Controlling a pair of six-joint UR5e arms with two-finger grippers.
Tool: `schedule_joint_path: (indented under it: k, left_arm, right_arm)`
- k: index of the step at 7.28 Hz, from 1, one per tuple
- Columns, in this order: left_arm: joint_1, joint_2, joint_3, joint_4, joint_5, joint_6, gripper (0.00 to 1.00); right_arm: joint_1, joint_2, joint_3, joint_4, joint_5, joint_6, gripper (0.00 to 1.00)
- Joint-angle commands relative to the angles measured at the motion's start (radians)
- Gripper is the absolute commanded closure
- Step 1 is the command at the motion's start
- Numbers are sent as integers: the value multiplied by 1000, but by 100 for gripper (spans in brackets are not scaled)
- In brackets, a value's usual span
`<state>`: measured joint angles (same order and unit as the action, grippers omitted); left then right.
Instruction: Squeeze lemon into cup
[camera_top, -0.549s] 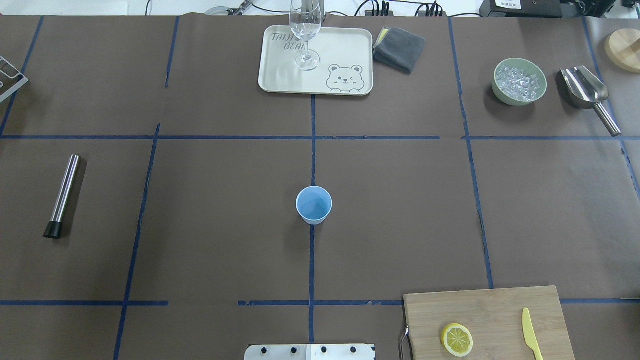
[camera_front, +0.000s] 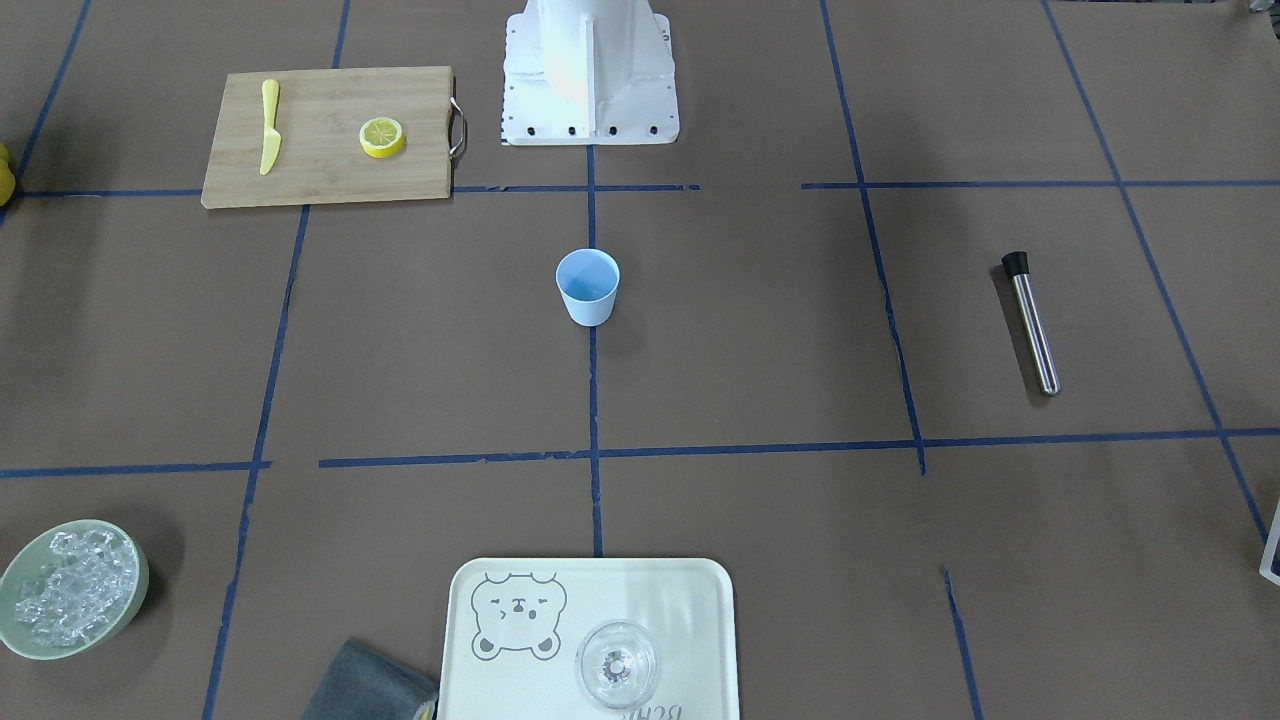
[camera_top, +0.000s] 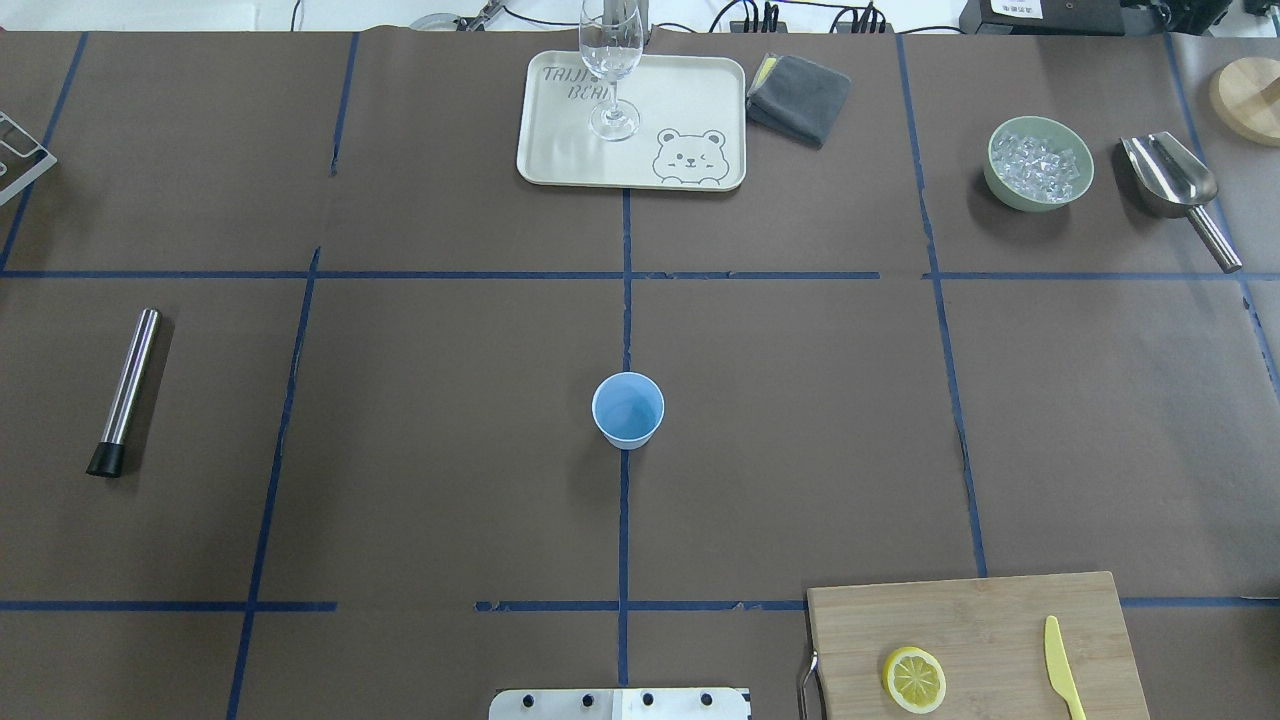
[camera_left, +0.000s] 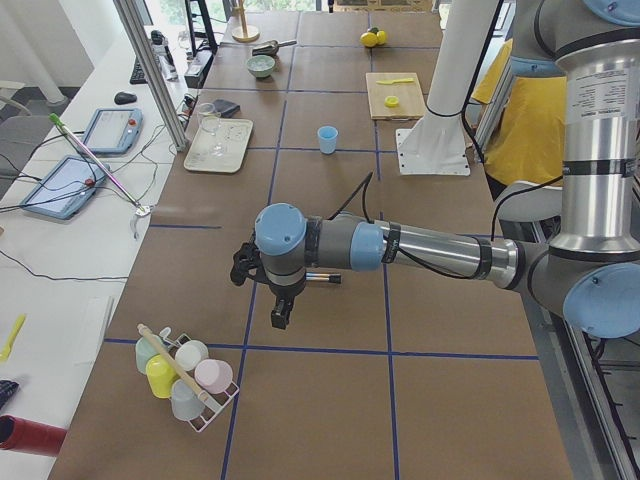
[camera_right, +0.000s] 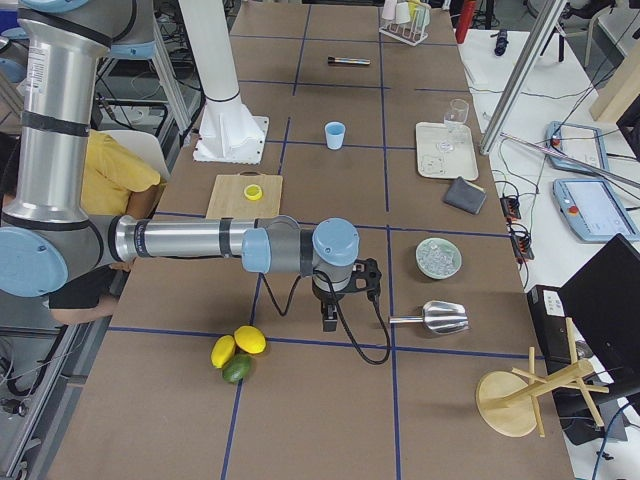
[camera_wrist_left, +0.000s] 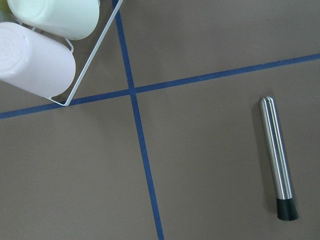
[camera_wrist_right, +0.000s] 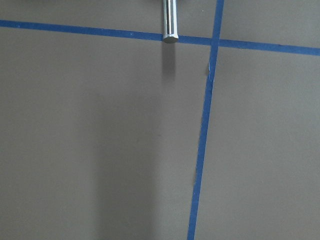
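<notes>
The lemon (camera_top: 913, 679) is a cut half, face up, on a wooden cutting board (camera_top: 960, 620) at the near right of the table; it also shows in the front view (camera_front: 382, 137). The light-blue cup (camera_top: 628, 409) stands upright at the table's middle, also in the front view (camera_front: 587, 286). Neither gripper shows in the overhead, front or wrist views. My left gripper (camera_left: 280, 312) hangs over the table's far left end near a metal muddler. My right gripper (camera_right: 328, 318) hangs over the right end near a metal scoop. Both are open.
A yellow knife (camera_top: 1062, 665) lies on the board. A tray (camera_top: 690, 100) holds a clear glass (camera_top: 610, 60); a grey cloth (camera_top: 798, 97) lies beside it. A bowl of ice (camera_top: 1038, 163), scoop (camera_top: 1170, 180), muddler (camera_top: 125, 390) and cup rack (camera_left: 185, 375) stand around.
</notes>
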<state>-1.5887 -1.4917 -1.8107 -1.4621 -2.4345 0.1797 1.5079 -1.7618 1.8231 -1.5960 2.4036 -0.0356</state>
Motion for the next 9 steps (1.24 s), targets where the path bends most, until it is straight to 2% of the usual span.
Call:
schedule_joint_path:
  k: [1,3,5,7,9]
  left_arm:
    - [-2,4,-4,-1,0,0,0]
    - [-1,4,-1,-3,-12,-5,0]
    - [1,-7,14,-9,-15,-6,0]
    - [1,-1,-1,-10,-15,-3,0]
    - [1,-2,-31,-12,-15,-5,0]
  right_arm:
    - [0,-2,2,51,3,2,0]
    - [-3,-11,5,80,79,2,0]
    - [-41,-11,15,138,91,70,0]
    - [-144,-21,41,294,89,327,0]
    - [-298,-50,71,480,77,596,0]
